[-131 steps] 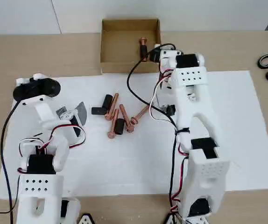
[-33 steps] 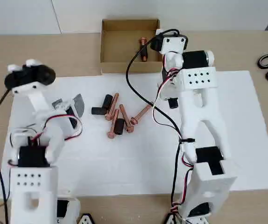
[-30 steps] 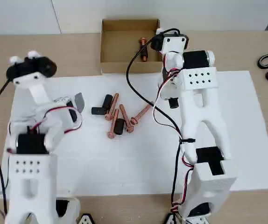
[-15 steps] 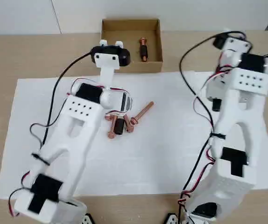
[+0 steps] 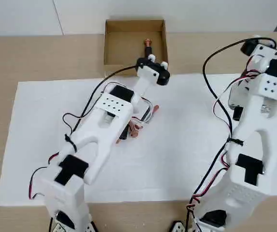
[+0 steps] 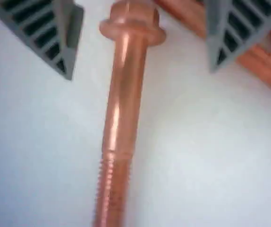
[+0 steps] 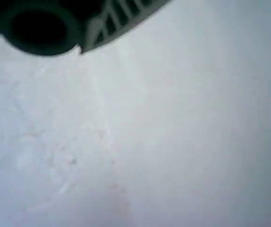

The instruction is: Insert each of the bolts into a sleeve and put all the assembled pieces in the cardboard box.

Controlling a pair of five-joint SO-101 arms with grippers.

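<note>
In the left wrist view a copper bolt (image 6: 124, 123) lies on the white sheet between the two grey fingers (image 6: 55, 33) of my open left gripper (image 6: 140, 71), touching neither. From above, that arm stretches over the pile of bolts and black sleeves (image 5: 131, 129), with its gripper (image 5: 148, 115) at the bolt (image 5: 154, 109) on the pile's right side. One assembled piece (image 5: 148, 48) lies in the cardboard box (image 5: 124, 46). My right arm (image 5: 266, 92) stands at the sheet's right side. In its wrist view my right gripper (image 7: 36, 42) holds a black sleeve (image 7: 41, 28) seen end-on.
More copper bolts (image 6: 263, 61) lie close beside one left finger. The white sheet (image 5: 177, 159) covers the table's middle, with bare room between the two arms. The left arm hides most of the pile from above.
My left arm has swung right across the pile, and its gripper is now over the rightmost bolt. The right arm has drifted further right, away from the box.
</note>
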